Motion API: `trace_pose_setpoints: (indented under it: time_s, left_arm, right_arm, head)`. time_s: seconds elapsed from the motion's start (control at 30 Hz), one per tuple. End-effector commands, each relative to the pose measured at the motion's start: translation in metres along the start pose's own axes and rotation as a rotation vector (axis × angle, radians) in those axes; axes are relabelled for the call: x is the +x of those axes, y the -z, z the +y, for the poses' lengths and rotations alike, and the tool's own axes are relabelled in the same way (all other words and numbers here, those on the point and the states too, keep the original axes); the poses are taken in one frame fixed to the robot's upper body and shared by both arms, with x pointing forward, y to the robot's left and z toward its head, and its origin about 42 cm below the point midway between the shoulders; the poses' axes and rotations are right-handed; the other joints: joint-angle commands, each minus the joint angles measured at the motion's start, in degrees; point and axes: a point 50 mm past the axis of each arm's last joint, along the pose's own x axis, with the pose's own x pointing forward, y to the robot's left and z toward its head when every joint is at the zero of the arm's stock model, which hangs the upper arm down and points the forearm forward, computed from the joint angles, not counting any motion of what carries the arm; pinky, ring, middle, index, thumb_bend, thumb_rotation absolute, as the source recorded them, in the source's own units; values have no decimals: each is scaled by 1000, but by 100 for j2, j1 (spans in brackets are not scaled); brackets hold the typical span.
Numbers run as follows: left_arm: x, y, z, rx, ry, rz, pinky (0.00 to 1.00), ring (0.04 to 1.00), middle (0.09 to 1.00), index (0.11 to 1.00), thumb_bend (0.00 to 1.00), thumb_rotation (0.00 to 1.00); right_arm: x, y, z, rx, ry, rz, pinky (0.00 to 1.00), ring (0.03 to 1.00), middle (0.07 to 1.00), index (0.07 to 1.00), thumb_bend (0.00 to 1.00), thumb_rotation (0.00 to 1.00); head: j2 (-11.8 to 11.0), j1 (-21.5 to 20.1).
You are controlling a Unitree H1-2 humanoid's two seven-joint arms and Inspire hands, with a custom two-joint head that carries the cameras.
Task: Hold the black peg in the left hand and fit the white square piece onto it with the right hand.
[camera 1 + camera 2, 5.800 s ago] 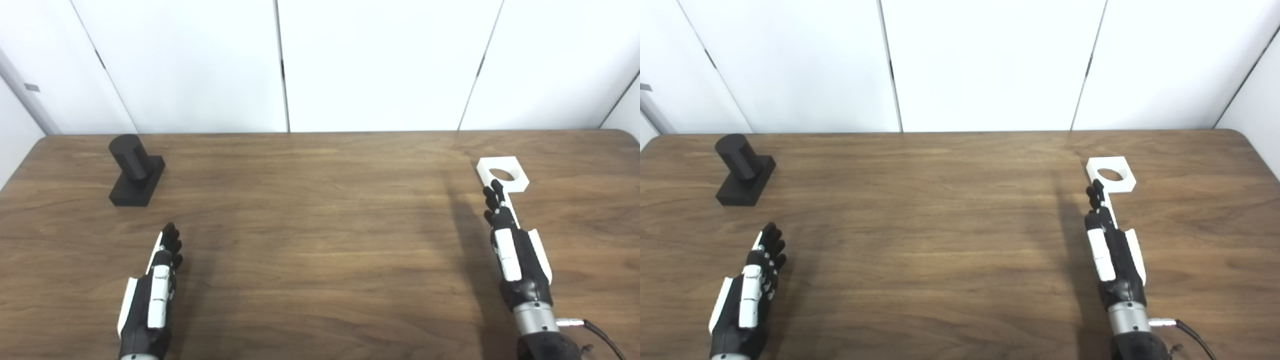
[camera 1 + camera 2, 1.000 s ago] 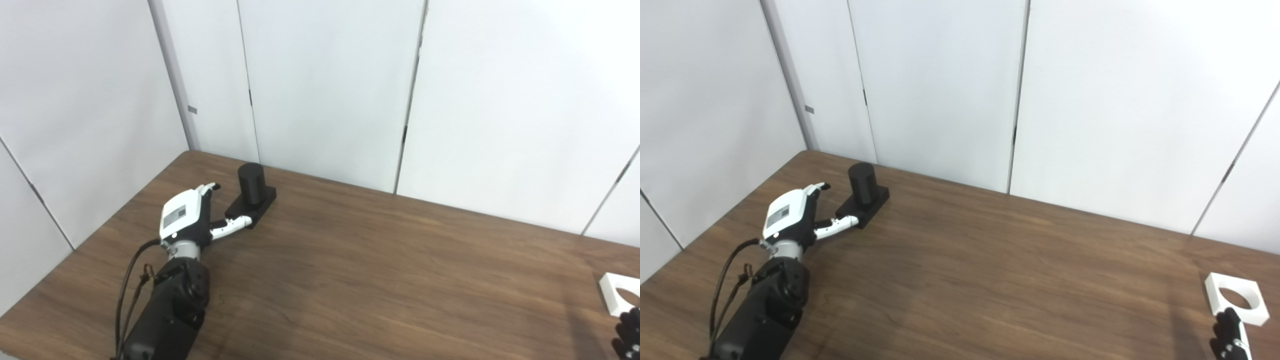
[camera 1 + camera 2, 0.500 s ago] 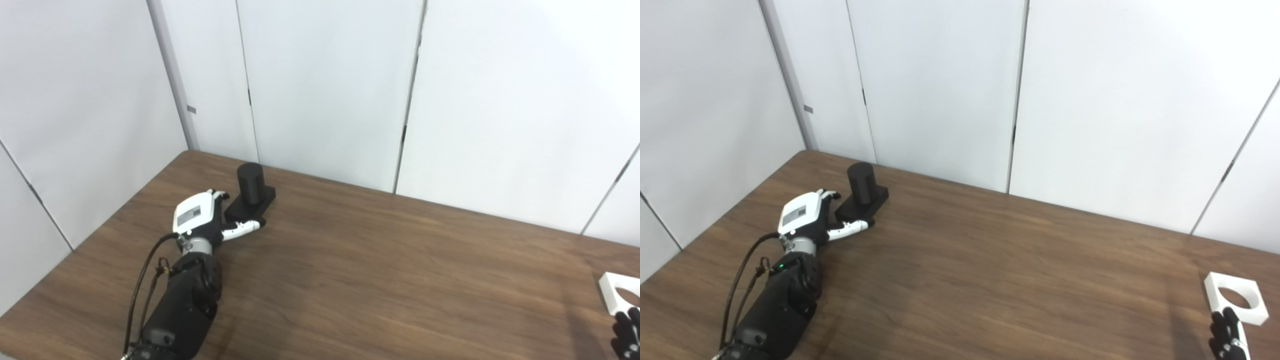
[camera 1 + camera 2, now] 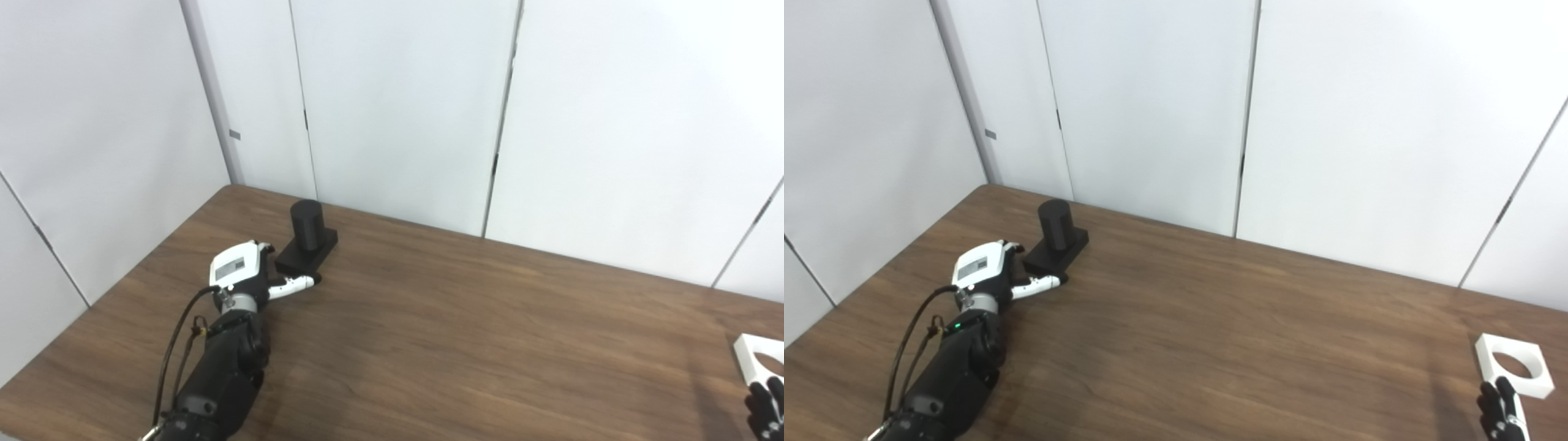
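Black peg point(image 4: 307, 215) stands upright on its oblong black base point(image 4: 304, 254), at about 10 o'clock on the worktop point(image 4: 465, 343), near the far-left corner by the white wall panels point(image 4: 398, 110). Left hand point(image 4: 240, 273) sits at the base's 7 o'clock side, white back plate up. Thumb point(image 4: 294, 283) sticks out along the near edge of the base, touching or just short of it; can't tell which. Fingers point(image 4: 1009, 247) reach toward the base's left side, spread, not wrapped round anything. Peg isn't gripped. Black forearm with a looped cable point(image 4: 174, 343) runs down to the bottom edge.

White square piece point(image 4: 1515, 364) with its round hole lies flat at about 4 o'clock, at the right edge, well apart from the peg. Right hand point(image 4: 1499, 415) is mostly cut off by the frame: only dark fingertips show, just beside the piece's near edge. Probably extended, but its finger state can't be read.
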Motion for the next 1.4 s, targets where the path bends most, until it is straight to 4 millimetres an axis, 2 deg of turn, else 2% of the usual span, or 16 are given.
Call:
trace_pose_setpoints:
  time_s: [0.0,0.97,1.17,1.37]
  left_arm:
    - [17,-12,33,18,-120,-23,957,968,959,854,988,799]
    - [21,-31,27,20,-90,-31,953,957,938,832,991,808]
    - [21,-37,26,67,-81,-10,974,954,937,846,965,817]
    - [25,-39,27,117,-96,26,937,932,910,845,951,792]
  right_arm:
    - [-32,12,-3,3,15,74,1000,984,971,992,720,1000]
    - [-33,12,-5,-8,15,72,1000,980,964,990,674,1000]
    - [-32,12,-4,-10,18,72,1000,969,963,986,676,1000]
    - [-31,12,-3,-11,19,74,1000,963,959,987,667,1000]
  head:
    - [1,0]
    - [49,4]
    - [69,-20]
    - [75,-21]
